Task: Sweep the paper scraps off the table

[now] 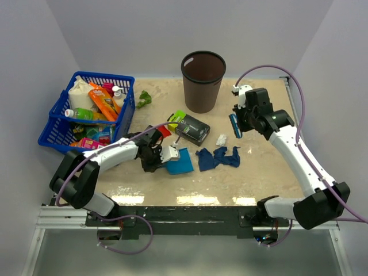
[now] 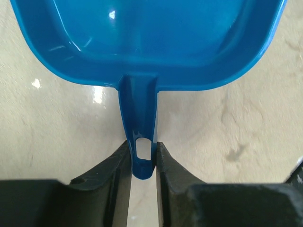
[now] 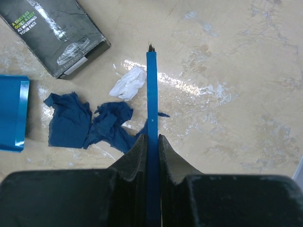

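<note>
Dark blue paper scraps (image 1: 217,157) lie mid-table (image 1: 259,172), with a white scrap (image 1: 221,139) just behind them, a red scrap (image 1: 164,131) by the box and a green scrap (image 1: 144,99) near the basket. My left gripper (image 1: 164,154) is shut on the handle (image 2: 139,142) of the blue dustpan (image 1: 180,161), which rests on the table left of the blue scraps. My right gripper (image 1: 237,123) is shut on a thin blue brush (image 3: 151,94), held above the table right of the scraps. The right wrist view shows the blue scraps (image 3: 90,125) and the white scrap (image 3: 128,83) left of the brush.
A black-and-lime box (image 1: 190,127) lies behind the dustpan. A brown bin (image 1: 202,80) stands at the back centre. A blue basket (image 1: 86,109) of bottles and packets sits at the left. The table's front rail (image 1: 190,213) runs along the near edge.
</note>
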`<state>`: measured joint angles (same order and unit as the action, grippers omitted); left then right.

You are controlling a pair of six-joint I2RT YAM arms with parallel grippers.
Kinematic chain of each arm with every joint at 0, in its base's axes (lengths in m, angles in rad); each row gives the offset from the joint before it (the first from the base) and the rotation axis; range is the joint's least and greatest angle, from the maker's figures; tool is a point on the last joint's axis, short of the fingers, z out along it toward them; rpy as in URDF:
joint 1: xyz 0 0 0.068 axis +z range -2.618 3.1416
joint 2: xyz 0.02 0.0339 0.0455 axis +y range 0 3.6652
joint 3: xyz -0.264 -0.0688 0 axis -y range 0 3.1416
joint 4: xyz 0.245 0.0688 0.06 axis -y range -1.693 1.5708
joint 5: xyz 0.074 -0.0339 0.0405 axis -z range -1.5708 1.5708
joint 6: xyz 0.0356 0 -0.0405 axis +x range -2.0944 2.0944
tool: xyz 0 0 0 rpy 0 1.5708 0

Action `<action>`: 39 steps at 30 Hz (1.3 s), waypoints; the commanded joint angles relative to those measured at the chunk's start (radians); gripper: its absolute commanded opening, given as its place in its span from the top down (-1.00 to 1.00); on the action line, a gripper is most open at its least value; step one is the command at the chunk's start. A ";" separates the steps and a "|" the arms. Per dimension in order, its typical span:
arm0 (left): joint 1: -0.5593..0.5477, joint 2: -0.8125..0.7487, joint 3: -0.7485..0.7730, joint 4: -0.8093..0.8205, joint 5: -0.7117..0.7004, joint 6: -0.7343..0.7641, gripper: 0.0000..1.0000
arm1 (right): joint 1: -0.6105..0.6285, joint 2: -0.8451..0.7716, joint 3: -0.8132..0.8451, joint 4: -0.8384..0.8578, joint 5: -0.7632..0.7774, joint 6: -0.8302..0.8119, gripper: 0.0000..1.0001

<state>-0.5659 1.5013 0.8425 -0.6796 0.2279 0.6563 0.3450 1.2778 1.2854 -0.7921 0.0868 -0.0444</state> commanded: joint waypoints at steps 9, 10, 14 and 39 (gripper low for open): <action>-0.009 -0.085 -0.148 0.249 0.077 -0.076 0.05 | -0.018 -0.003 -0.004 0.031 0.007 0.034 1.00; -0.011 -0.085 -0.148 0.252 0.080 -0.083 0.05 | -0.018 -0.005 -0.014 0.025 0.023 0.022 1.00; -0.011 -0.070 -0.128 0.223 0.087 -0.098 0.26 | -0.021 -0.008 -0.038 0.004 0.073 -0.023 1.00; -0.097 0.045 0.176 -0.104 -0.068 -0.109 1.00 | -0.023 0.132 -0.123 -0.035 0.171 0.066 1.00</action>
<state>-0.6369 1.4986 0.9489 -0.7162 0.2016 0.5529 0.3260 1.4109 1.1740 -0.8238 0.2600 -0.0643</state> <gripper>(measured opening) 0.276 0.109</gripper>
